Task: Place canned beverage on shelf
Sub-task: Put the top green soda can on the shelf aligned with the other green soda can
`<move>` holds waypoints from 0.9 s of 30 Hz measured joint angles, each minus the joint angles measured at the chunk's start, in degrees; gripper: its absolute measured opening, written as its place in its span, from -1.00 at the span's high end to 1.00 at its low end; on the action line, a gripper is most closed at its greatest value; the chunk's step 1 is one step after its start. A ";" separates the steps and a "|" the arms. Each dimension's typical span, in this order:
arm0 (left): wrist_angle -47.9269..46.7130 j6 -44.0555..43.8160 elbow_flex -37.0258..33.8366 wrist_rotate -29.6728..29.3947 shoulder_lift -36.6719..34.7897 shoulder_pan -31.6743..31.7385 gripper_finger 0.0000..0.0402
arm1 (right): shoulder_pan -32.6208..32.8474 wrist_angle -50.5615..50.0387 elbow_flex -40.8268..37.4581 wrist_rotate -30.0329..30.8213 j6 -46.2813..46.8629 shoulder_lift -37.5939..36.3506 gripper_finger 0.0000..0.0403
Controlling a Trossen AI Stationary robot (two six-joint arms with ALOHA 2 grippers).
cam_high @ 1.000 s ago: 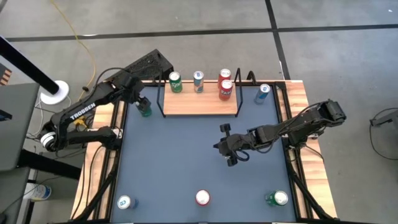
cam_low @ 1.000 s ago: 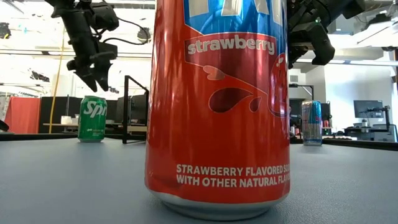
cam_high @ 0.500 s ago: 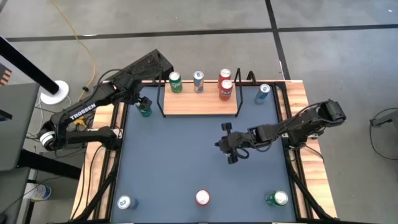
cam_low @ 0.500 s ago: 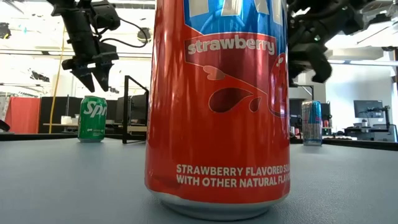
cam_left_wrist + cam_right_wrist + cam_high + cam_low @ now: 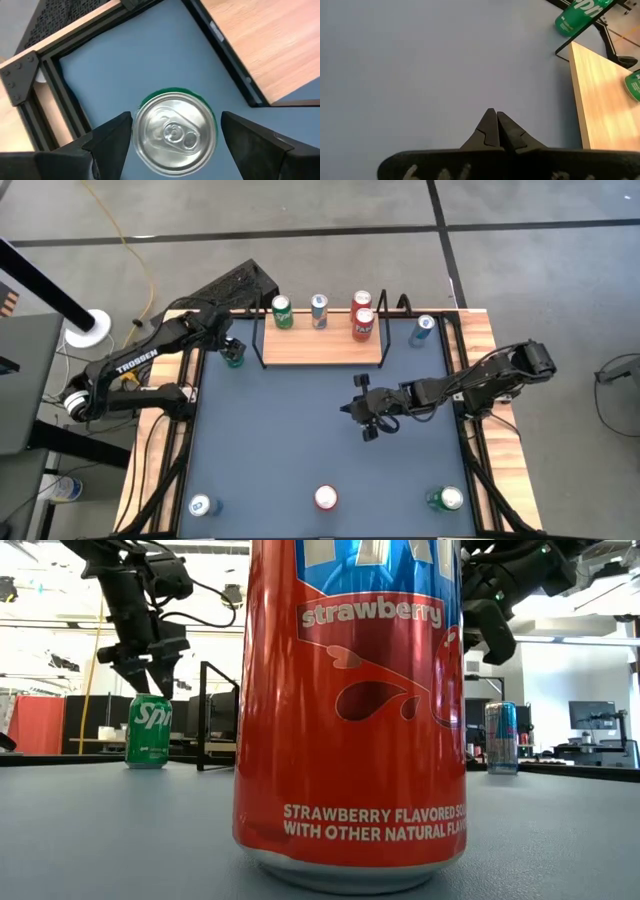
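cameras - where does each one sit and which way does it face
High view: overhead, straight down on the table, shelf, both arms.
Low view: table height, level, behind the strawberry can; arms enter above.
Left wrist view: straight down on the green can between open jaws of the left gripper.
Right wrist view: across bare table past the shut right gripper.
Shared: every view shows that green can.

The table [image 5: 300, 430] has a dark grey top framed by light-wood edges. The shelf [image 5: 322, 348], a light-wood board with black wire end frames, stands at its far edge. On the board stand a green can [image 5: 282, 311], a blue-and-silver can [image 5: 319, 310] and two red cans [image 5: 363, 320]. Directly on the table top, a green Sprite can [image 5: 233, 356] stands just left of the shelf and a blue can [image 5: 423, 330] just right of it. Well in front of the shelf, along the near edge, stand a blue-topped can [image 5: 201, 505], a red strawberry soda can [image 5: 326, 498] and a green can [image 5: 447, 499].
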 joint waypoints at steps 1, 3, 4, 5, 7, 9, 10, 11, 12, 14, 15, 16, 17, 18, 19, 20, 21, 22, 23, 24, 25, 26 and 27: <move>0.14 0.00 -0.01 0.07 0.00 0.00 -0.46 | 0.00 0.02 0.02 -0.02 0.00 0.00 1.00; 0.45 -0.33 -0.01 -0.01 0.10 0.00 -0.46 | 0.00 0.00 0.02 -0.15 -0.03 0.00 1.00; 0.52 -0.76 -0.01 -0.05 0.41 -0.02 -0.46 | 0.00 -0.03 0.02 -0.36 -0.10 0.00 1.00; 0.48 -1.26 -0.01 -0.09 0.80 -0.02 -0.46 | 0.00 -0.03 0.02 -0.59 -0.11 0.00 1.00; -0.19 -1.74 -0.01 -0.62 1.88 -0.04 -0.46 | 0.00 -0.03 0.02 -1.13 -0.11 0.00 1.00; -0.10 -2.32 -0.01 -1.27 3.36 -0.26 -0.46 | 0.00 -0.27 0.02 -1.35 -0.11 0.00 1.00; 0.26 -2.58 -0.12 -1.52 4.10 -0.50 -0.46 | 0.00 -0.37 0.02 -1.35 -0.11 0.00 1.00; 0.90 -2.70 -0.62 -1.88 4.76 -0.79 -0.46 | 0.00 -0.35 0.02 -1.35 -0.11 0.00 1.00; 1.57 -2.69 -1.15 -2.16 5.38 -0.99 -0.46 | 0.00 -0.35 0.02 -1.35 -0.11 0.00 1.00; 3.19 -2.54 -1.87 -2.54 6.64 -1.28 -0.46 | 0.00 -0.36 0.02 -1.37 -0.11 0.00 1.00; 3.19 -2.45 -2.07 -2.58 7.10 -1.31 -0.46 | 0.00 -0.36 0.02 -1.37 -0.11 0.00 1.00; 3.20 -2.13 -2.26 -2.65 7.27 -1.33 -0.46 | 0.00 -0.35 0.02 -1.36 -0.11 0.00 1.00; 3.41 -1.82 -2.34 -2.98 7.42 -1.38 -0.46 | 0.00 -0.35 0.02 -1.38 -0.11 0.00 1.00; 3.75 -1.47 -2.44 -3.28 7.52 -1.38 -0.46 | 0.00 -0.35 0.02 -1.38 -0.11 0.00 1.00; 3.73 -1.20 -2.44 -3.43 7.54 -1.43 -0.46 | 0.00 -0.33 0.02 -1.38 -0.11 0.00 1.00; 3.59 -1.08 -2.42 -3.47 7.54 -1.48 -0.46 | 0.00 -0.35 0.02 -1.38 -0.09 0.00 1.00; 3.31 -1.01 -2.31 -3.41 7.53 -1.47 -0.46 | 0.00 -0.34 0.02 -1.38 -0.10 0.00 1.00; 2.96 -0.84 -2.23 -3.28 7.40 -1.46 -0.45 | 0.00 -0.35 0.02 -1.38 -0.11 0.00 1.00; 2.54 -0.48 -2.22 -3.16 7.18 -1.47 -0.44 | 0.00 -0.34 0.02 -1.38 -0.11 0.00 1.00; 1.89 -0.28 -2.22 -2.99 6.92 -1.55 -0.42 | 0.00 -0.33 0.02 -1.38 -0.11 0.00 1.00; 1.24 -0.22 -2.22 -2.84 6.68 -1.65 -0.40 | -0.02 -0.33 0.02 -1.38 -0.11 0.00 1.00; 0.44 -0.24 -2.22 -2.72 6.37 -1.75 -0.37 | -0.04 -0.33 0.02 -1.38 -0.09 0.00 1.00; -0.46 -0.26 -2.22 -2.64 5.91 -1.79 -0.34 | -0.04 -0.33 0.02 -1.38 -0.11 0.00 1.00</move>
